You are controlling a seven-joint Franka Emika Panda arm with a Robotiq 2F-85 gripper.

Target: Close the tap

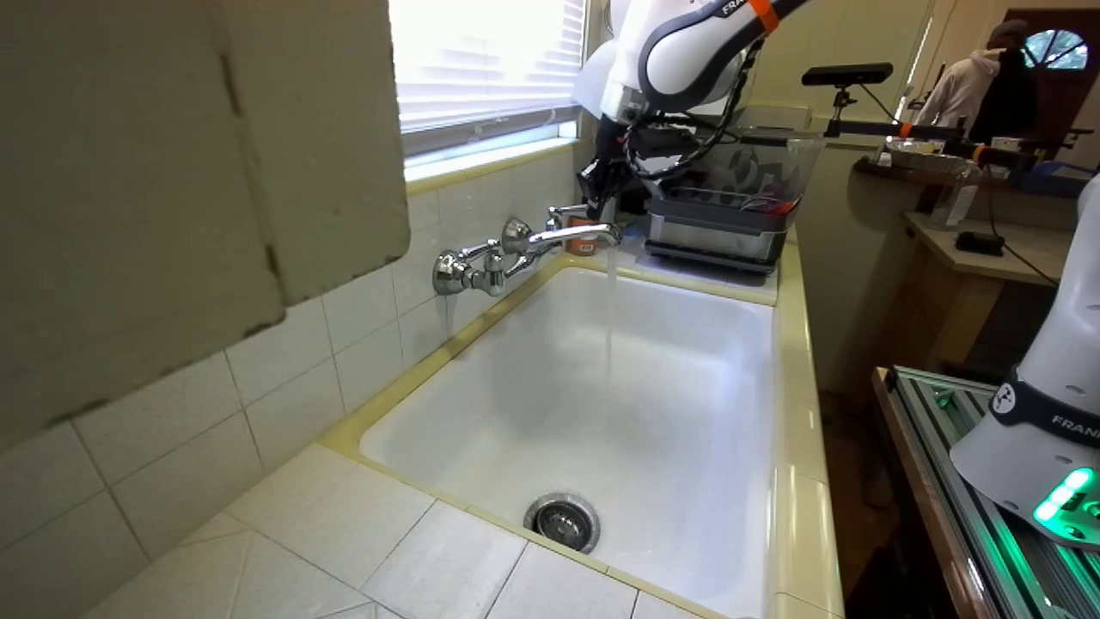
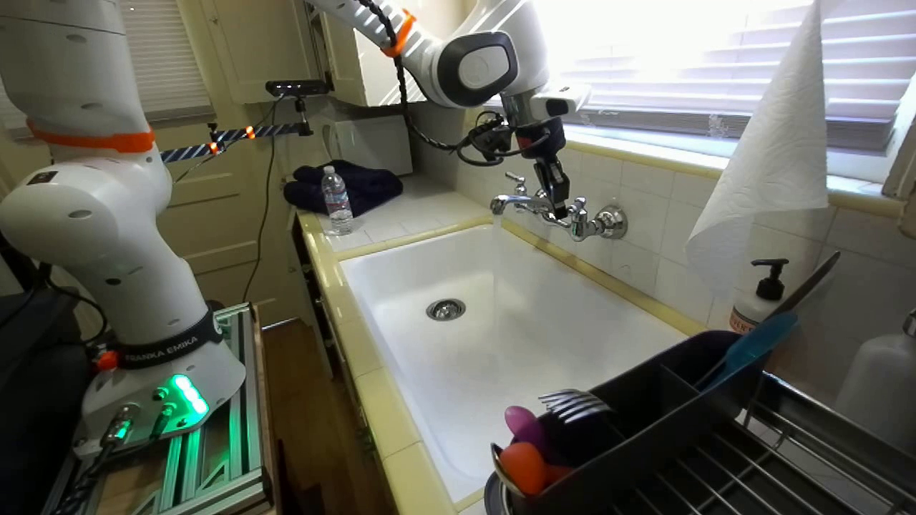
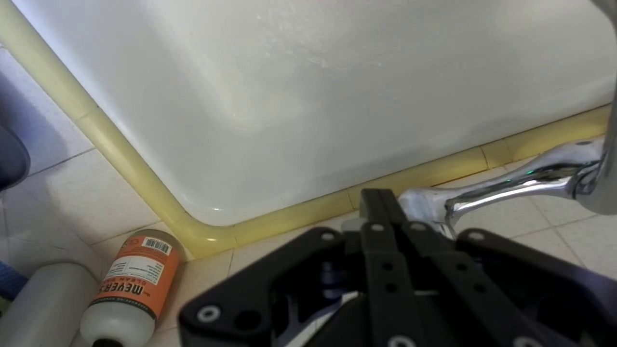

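Tap [image 1: 560, 234] just beside the claw [image 3: 382, 205]

The arm [image 2: 476, 68] points its tool [image 3: 384, 206] downward, 2 fingers [image 3: 385, 250] together.

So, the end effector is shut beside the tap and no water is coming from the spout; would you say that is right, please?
Not quite: water is running from the spout into the sink, as both exterior views show. The rest is right: the end effector is shut beside the tap.
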